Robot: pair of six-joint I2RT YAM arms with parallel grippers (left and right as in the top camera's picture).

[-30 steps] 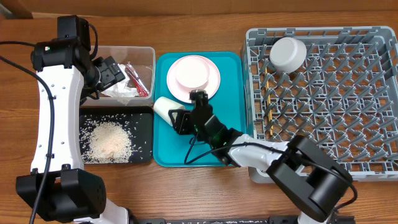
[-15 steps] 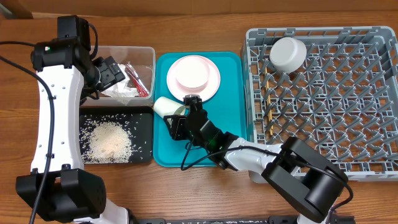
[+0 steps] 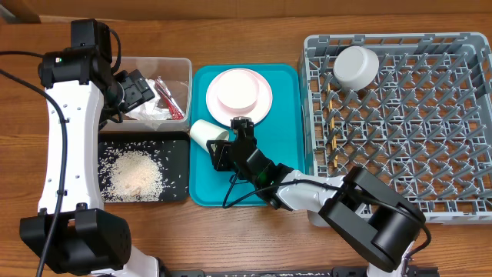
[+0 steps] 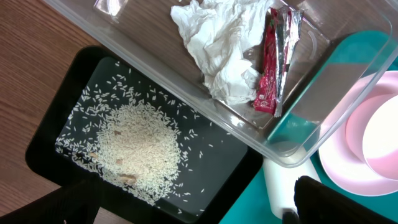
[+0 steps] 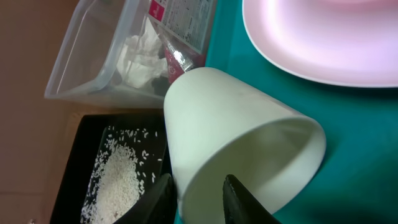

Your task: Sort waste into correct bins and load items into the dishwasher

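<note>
Right hand (image 5: 196,180) tighter astride the cup (image 5: 242,124)

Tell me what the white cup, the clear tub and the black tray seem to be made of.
The white cup looks like ceramic or hard melamine: opaque, smooth, thin rim, soft sheen. The clear tub is thin transparent plastic, glossy; the table shows through its floor. The black tray is likely plastic, matte with rounded corners; coated metal can't be ruled out.
</note>
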